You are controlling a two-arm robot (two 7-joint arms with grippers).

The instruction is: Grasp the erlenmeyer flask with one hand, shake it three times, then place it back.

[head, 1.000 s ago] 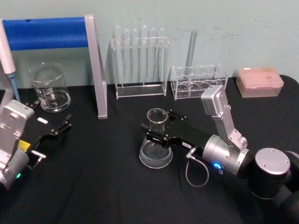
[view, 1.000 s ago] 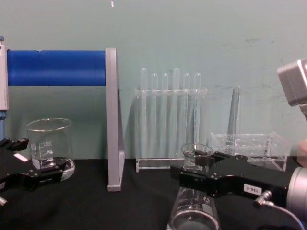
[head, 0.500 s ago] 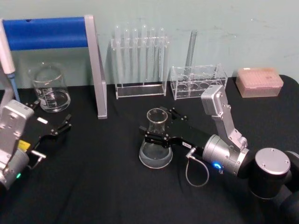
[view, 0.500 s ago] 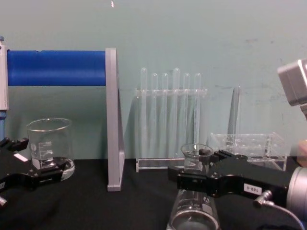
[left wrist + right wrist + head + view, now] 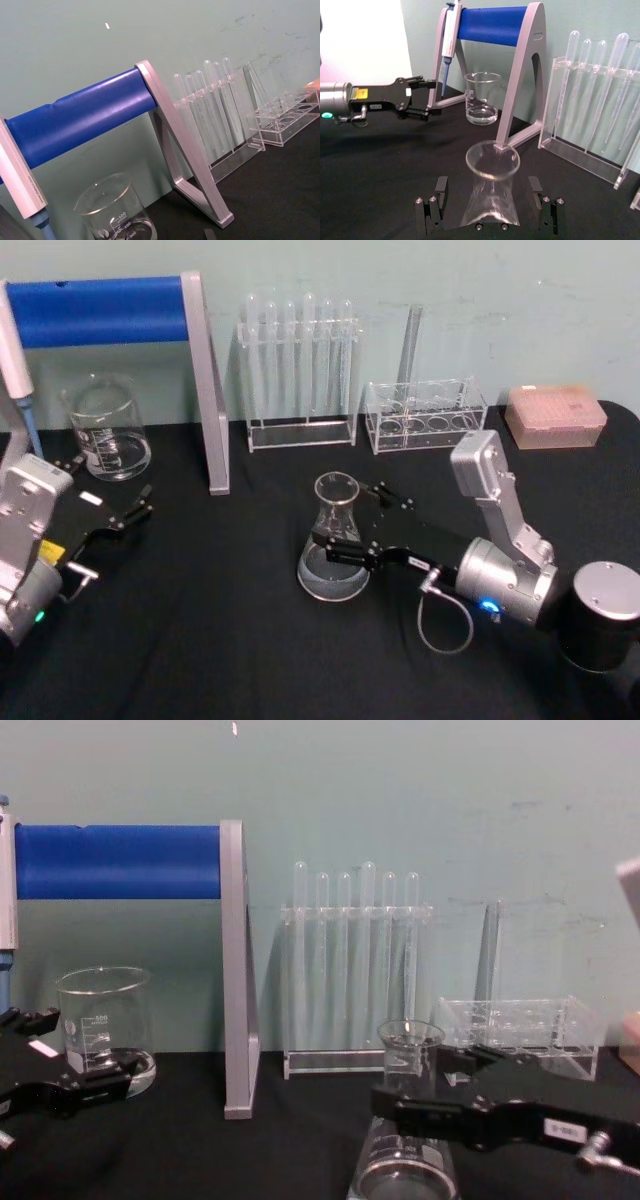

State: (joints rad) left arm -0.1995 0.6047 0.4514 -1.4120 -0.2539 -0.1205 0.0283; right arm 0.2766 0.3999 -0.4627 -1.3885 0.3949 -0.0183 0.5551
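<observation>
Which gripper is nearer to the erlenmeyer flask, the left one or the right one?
The right. The right gripper has its open fingers on either side of the erlenmeyer flask, not touching the glass. The left gripper is far off to the flask's left, next to the beaker.

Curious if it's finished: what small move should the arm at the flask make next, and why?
Probably keep backing the right gripper away: the erlenmeyer flask stands on the table, its fingers open beside it, and it has already retreated slightly.
</observation>
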